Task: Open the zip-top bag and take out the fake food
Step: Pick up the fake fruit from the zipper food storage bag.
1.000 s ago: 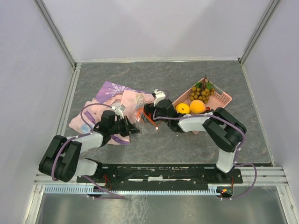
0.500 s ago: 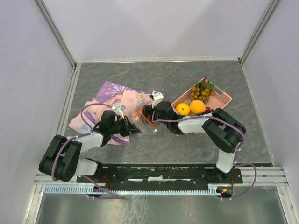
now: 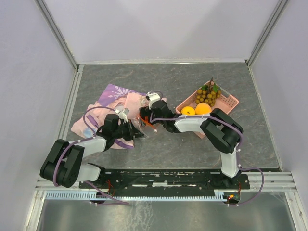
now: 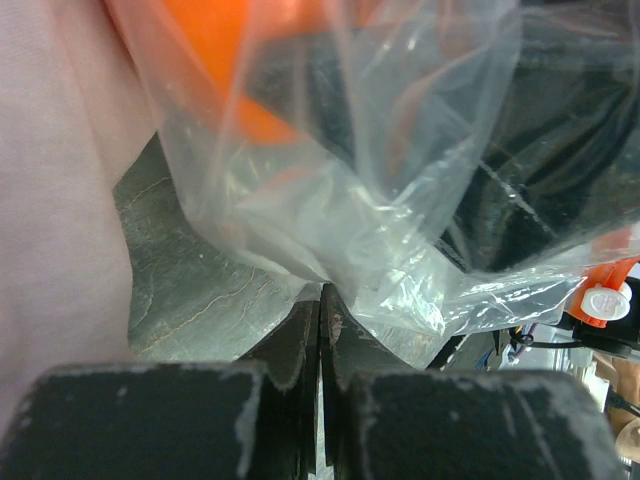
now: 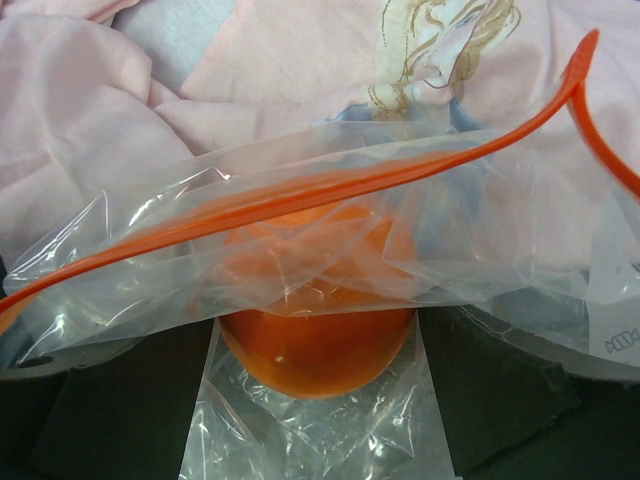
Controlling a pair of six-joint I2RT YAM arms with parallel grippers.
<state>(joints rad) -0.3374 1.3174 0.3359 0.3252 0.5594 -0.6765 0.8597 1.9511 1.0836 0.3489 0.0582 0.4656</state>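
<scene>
A: Where's the zip-top bag (image 3: 143, 127)?

B: On the grey table (image 3: 163, 82), at the near edge of the pink cloth (image 3: 113, 98), between the two claws.

A: And the left gripper (image 4: 322, 300)?

B: Its jaws are together, pinching a fold of the bag's clear plastic.

A: The right gripper (image 3: 144, 117)?

B: The orange zip strip (image 5: 300, 195) arches over its fingers (image 5: 110, 400). They press against both sides of an orange fruit (image 5: 315, 345) in the bag.

A: Other food?

B: Tan grapes (image 3: 208, 95) and two round fruits lie in the pink basket (image 3: 229, 101), off to the right.
</scene>
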